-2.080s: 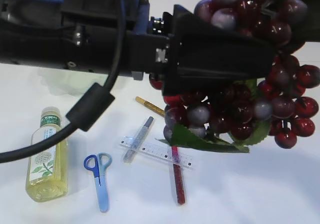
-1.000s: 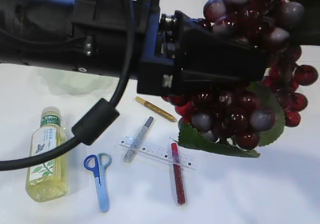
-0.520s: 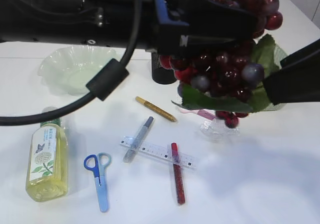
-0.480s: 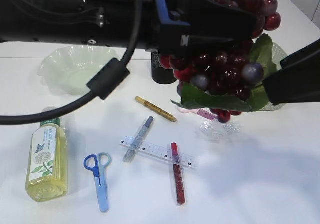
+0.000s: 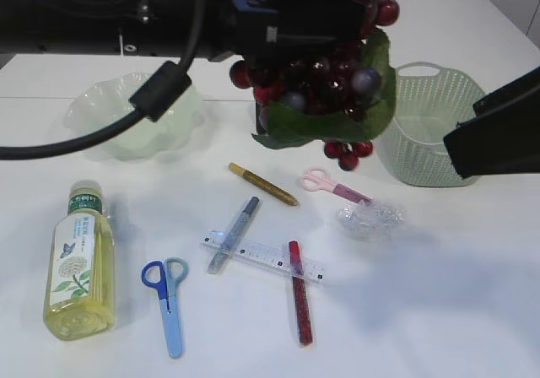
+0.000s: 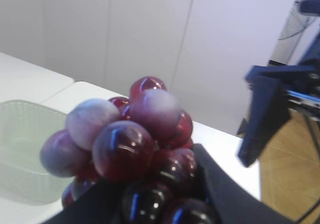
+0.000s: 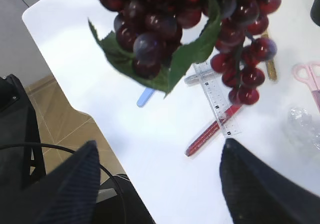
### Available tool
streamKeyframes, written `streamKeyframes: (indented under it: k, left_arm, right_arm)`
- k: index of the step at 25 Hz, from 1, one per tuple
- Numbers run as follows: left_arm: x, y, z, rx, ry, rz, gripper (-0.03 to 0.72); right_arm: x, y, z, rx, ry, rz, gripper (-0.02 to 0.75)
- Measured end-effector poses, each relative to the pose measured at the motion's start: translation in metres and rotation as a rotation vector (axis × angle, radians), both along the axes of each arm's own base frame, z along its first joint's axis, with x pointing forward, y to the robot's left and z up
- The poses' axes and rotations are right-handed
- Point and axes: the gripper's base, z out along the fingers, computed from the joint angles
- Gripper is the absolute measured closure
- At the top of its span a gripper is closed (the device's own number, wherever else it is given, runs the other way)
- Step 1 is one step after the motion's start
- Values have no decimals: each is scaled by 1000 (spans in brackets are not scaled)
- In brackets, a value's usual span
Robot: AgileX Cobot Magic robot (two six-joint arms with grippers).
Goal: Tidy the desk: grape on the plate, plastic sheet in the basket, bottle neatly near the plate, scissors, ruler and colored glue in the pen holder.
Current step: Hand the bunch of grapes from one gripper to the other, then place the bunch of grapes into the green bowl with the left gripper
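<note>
We see the left gripper [image 5: 325, 11] clamped on the grape bunch [image 5: 325, 74], aloft between the plate [image 5: 126, 125] and the basket [image 5: 426, 125]; the right gripper [image 7: 155, 184] stands spread wide, holding nothing.

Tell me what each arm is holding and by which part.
The left end effector grips the grapes around the top of the bunch; the right end effector holds nothing.

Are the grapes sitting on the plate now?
No, the grape bunch hangs in the air, held by the left end effector, while the green plate has no grapes on it.
</note>
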Motion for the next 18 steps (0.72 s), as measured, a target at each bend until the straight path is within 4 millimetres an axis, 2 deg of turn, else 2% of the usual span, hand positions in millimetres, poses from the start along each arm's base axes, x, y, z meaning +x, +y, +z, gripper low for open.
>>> streamKeyframes:
  k: [6,12,14,18]
  left_arm:
    - [26,31,0,0,0,115,479]
    - [57,75,-2,20,1,309,479]
    - [67,93,-3,37,4,401,479]
    - [84,125,-6,72,14,585,479]
  right_arm:
    - [0,-1,-1,-11,0,1,161]
    - [1,-6,-5,-64,34,-51,161]
    - [3,-10,-8,-99,60,-111,161]
    - [10,-26,-14,-195,110,-338,161]
